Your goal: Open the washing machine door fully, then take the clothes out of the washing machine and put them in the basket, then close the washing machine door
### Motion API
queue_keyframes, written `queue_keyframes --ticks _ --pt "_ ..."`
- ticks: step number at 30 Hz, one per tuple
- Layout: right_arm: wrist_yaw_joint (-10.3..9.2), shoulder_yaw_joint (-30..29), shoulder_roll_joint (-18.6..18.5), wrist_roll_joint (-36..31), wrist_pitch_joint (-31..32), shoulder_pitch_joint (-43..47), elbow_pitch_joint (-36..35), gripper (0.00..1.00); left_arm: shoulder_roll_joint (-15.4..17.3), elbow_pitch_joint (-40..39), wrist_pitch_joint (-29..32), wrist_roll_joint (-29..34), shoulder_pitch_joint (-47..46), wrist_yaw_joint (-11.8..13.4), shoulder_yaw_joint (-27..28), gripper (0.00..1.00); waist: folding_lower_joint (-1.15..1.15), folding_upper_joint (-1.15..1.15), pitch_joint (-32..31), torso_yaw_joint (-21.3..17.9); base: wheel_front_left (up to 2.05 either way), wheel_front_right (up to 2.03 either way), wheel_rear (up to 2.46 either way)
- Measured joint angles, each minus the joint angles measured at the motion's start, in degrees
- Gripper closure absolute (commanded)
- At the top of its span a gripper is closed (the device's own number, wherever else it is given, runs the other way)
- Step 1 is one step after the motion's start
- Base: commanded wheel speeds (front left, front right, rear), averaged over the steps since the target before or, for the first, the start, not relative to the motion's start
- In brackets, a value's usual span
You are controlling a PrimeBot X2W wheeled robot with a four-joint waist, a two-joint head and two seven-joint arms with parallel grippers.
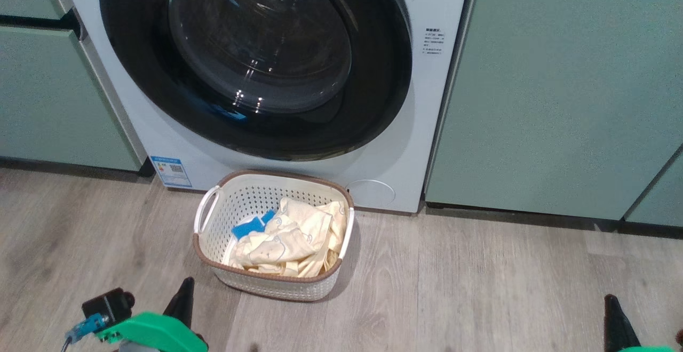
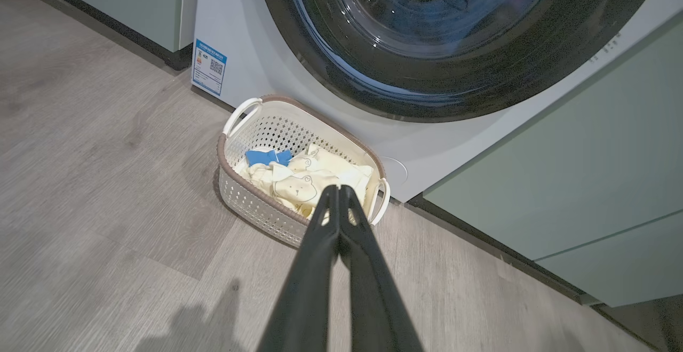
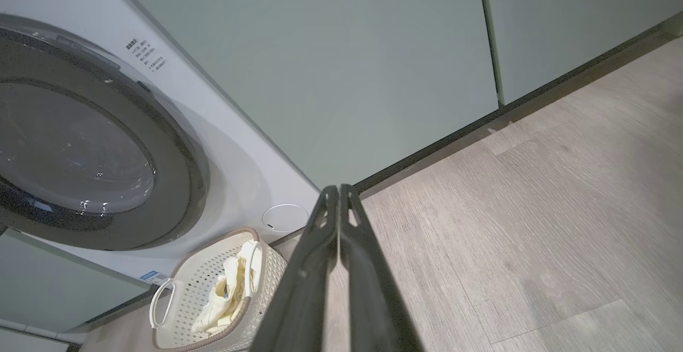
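Note:
The white washing machine (image 1: 395,149) stands ahead, and its round black-rimmed washing machine door (image 1: 256,58) lies flush against the front. On the floor before it sits the cream basket (image 1: 213,229) with the pale yellow clothes (image 1: 291,234) inside, one with a blue patch. My left gripper (image 1: 185,284) is low at the left, shut and empty, short of the basket. In the left wrist view the left gripper (image 2: 338,188) has its fingertips pressed together. My right gripper (image 1: 609,300) is low at the right, far from the basket; the right gripper (image 3: 339,188) is shut and empty too.
Green cabinets (image 1: 560,90) flank the machine on both sides. Grey wood-look floor (image 1: 480,288) stretches around the basket. A blue label sticker (image 1: 171,170) is on the machine's lower left corner, and a round service flap (image 1: 371,193) lies behind the basket.

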Motion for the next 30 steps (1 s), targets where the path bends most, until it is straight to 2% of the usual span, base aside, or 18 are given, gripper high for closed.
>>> queue_keyframes --ticks 30 --pt "-0.01 -0.6 0.0 19.7 5.1 -2.3 -2.1 1.0 -1.4 -4.7 5.1 -17.9 -0.1 0.0 1.6 1.0 0.0 0.0 0.9 0.8 0.0 0.0 0.0"
